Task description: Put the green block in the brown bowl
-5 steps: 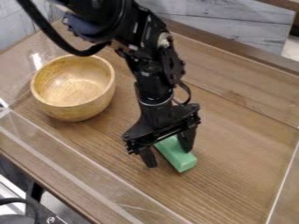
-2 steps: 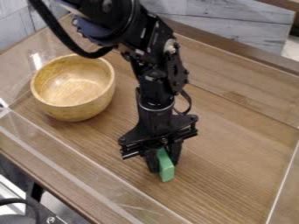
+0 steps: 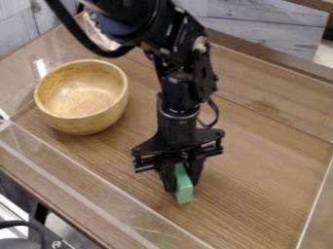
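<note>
Green block (image 3: pixel 185 187) in clamped tool (image 3: pixel 178 175)

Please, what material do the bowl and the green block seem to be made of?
The brown bowl: apparently wood, smooth golden inside with visible grain lines. The green block: uniform bright green, matte, no shine; painted wood or plastic, the picture cannot settle which.

Soft, even daylight, faint shadows, low resolution with slight overall blur.

A robot test bench, likely a lab.
A black arm (image 3: pixel 169 58) stands on a wood-grain table (image 3: pixel 260 126) with clear guard walls (image 3: pixel 65 180); cables hang at lower left.
</note>
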Robot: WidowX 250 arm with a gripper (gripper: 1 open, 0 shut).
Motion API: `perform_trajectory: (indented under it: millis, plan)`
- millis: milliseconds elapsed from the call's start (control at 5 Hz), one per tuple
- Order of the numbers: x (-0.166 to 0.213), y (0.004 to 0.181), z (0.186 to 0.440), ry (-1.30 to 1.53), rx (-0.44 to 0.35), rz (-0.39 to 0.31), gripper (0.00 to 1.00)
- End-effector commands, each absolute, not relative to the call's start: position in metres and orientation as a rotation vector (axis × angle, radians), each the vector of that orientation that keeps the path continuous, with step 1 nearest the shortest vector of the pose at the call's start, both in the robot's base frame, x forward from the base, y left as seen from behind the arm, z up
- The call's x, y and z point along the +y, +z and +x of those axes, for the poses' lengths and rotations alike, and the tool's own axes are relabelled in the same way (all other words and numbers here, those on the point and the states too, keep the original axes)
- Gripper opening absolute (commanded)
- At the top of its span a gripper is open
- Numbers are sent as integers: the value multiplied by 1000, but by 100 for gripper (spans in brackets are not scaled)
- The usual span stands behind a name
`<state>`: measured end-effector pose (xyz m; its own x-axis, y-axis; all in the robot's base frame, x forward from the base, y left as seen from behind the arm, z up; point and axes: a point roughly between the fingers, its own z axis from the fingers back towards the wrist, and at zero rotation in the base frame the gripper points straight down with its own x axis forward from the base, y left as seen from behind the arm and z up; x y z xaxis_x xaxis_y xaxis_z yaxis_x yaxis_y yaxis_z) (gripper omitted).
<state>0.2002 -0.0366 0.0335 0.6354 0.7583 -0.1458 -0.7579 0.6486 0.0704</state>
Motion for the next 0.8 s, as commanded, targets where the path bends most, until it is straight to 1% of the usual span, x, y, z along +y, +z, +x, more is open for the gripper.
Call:
perform_trajectory:
  millis: [0, 200, 600]
  plan:
    - [-40, 53, 211, 810, 126, -15, 0]
    - [-40, 61, 210, 768, 143, -9, 0]
    - [-41, 71, 211, 713, 166, -19, 0]
